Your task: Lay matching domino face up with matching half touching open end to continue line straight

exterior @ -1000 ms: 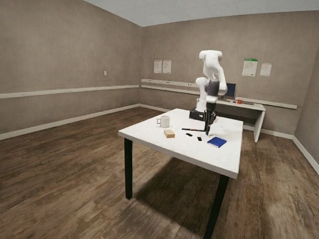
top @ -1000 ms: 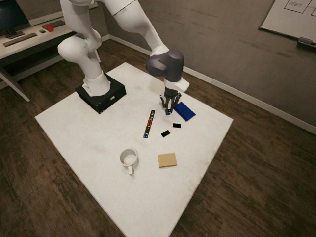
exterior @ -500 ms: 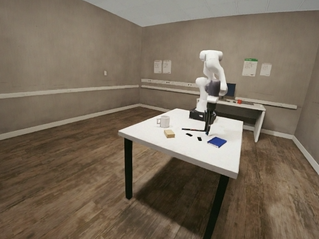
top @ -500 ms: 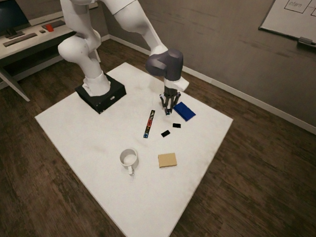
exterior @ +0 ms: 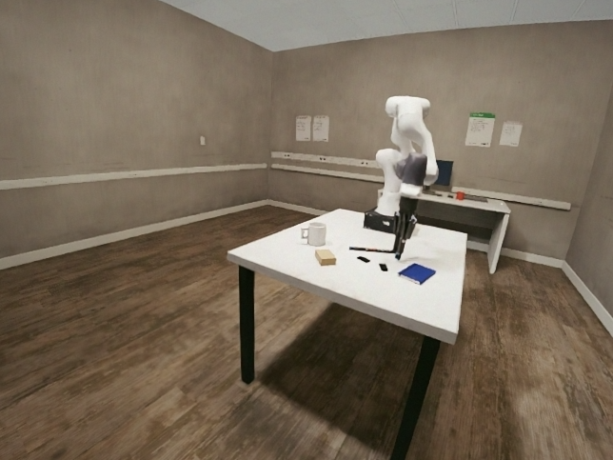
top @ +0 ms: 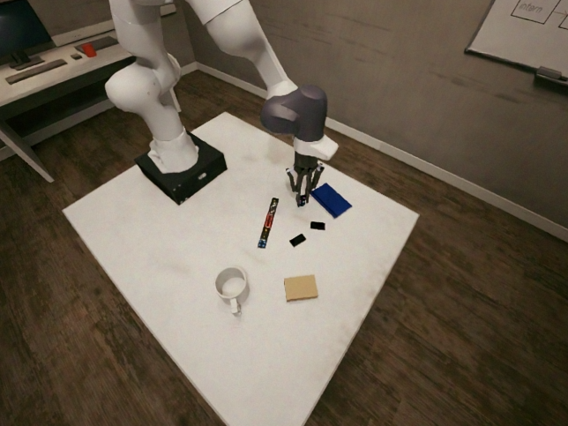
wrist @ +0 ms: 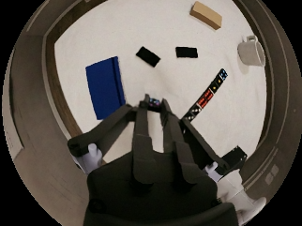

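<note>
Now the hand (top: 302, 200) (exterior: 398, 254) (wrist: 154, 102) grips a domino (top: 302, 201) (exterior: 398, 256) (wrist: 154, 105) near the blue book (top: 331, 200) (exterior: 417, 273) (wrist: 105, 88).

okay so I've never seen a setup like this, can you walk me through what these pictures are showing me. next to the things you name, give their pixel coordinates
The machine is a single white jointed arm (top: 232, 30) (exterior: 409, 116) on a black base (top: 167, 184) (exterior: 371, 221) at one edge of a white table (top: 180, 274) (exterior: 286, 275).

The top picture looks down from above; the exterior one looks across the room. The wrist one looks along the end effector (top: 301, 203) (exterior: 398, 256) (wrist: 154, 102), the dark two-fingered part.

On the table are a line of face-up dominoes (top: 268, 221) (wrist: 205, 97), two face-down dominoes, a blue book-like item (top: 332, 200) (exterior: 417, 273) (wrist: 104, 88), a tan block (top: 301, 287) (exterior: 325, 257) (wrist: 206, 15) and a pale mug (top: 241, 293) (exterior: 317, 234) (wrist: 252, 53).

The fingers hold one small domino with colored pips; I can't read its numbers.
</note>
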Available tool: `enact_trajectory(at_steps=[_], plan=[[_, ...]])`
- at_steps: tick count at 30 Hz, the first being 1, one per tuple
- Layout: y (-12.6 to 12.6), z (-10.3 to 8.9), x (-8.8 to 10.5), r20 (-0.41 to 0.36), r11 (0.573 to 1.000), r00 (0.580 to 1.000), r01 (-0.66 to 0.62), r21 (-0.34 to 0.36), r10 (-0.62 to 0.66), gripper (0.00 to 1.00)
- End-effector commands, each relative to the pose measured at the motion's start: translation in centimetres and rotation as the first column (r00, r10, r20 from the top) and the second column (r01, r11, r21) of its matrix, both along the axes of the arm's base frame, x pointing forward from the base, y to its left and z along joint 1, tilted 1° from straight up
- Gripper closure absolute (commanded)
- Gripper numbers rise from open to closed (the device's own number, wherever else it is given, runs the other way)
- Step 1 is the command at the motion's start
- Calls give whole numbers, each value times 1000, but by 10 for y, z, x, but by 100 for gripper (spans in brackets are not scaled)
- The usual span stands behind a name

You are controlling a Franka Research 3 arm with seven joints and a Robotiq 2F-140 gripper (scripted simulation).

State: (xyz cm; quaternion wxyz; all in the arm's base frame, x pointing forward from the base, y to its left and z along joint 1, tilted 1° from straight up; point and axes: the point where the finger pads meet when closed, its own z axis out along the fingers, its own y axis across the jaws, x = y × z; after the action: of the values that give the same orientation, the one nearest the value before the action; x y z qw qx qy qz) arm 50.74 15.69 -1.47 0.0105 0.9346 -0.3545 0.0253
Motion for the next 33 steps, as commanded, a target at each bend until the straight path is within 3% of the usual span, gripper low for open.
enact_trajectory(at_steps=[1, 33], plan=[[1, 1, 2, 16, 1000, 999, 30, -4, -30, 77], [9, 2, -6, 140, 993, 990, 38, -114, -22, 77]])
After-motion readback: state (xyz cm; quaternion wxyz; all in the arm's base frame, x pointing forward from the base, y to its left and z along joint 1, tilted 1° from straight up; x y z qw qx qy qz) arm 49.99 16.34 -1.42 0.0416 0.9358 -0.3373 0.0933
